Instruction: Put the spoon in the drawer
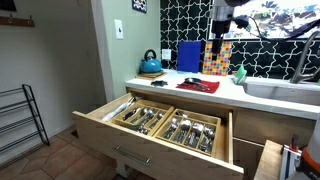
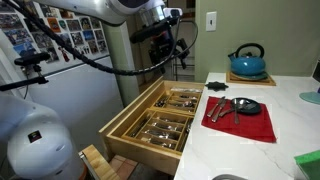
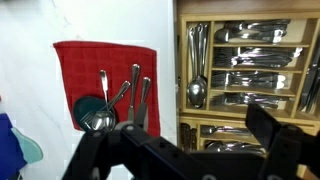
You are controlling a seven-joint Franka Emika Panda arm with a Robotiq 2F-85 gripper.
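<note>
A spoon (image 3: 112, 105) lies with a few other metal utensils and a dark round piece on a red mat (image 3: 70, 65) on the white counter; in both exterior views they are small (image 1: 192, 81) (image 2: 226, 108). The pale wood drawer (image 1: 103, 126) (image 2: 122, 132) stands pulled open below the counter, and its divided compartments (image 3: 182, 60) hold much cutlery. My gripper (image 3: 190, 150) hangs high above the counter edge, between mat and drawer, open and empty. It also shows in both exterior views (image 1: 222, 28) (image 2: 165, 38).
A teal kettle (image 1: 150, 64) (image 2: 248, 60) stands on the counter's far end. A blue board (image 1: 188, 55), a coloured box (image 1: 217, 57) and a sink (image 1: 285, 90) are nearby. A narrower wood unit (image 1: 272, 162) stands beside the drawer. A wire rack (image 1: 20, 120) stands on the floor.
</note>
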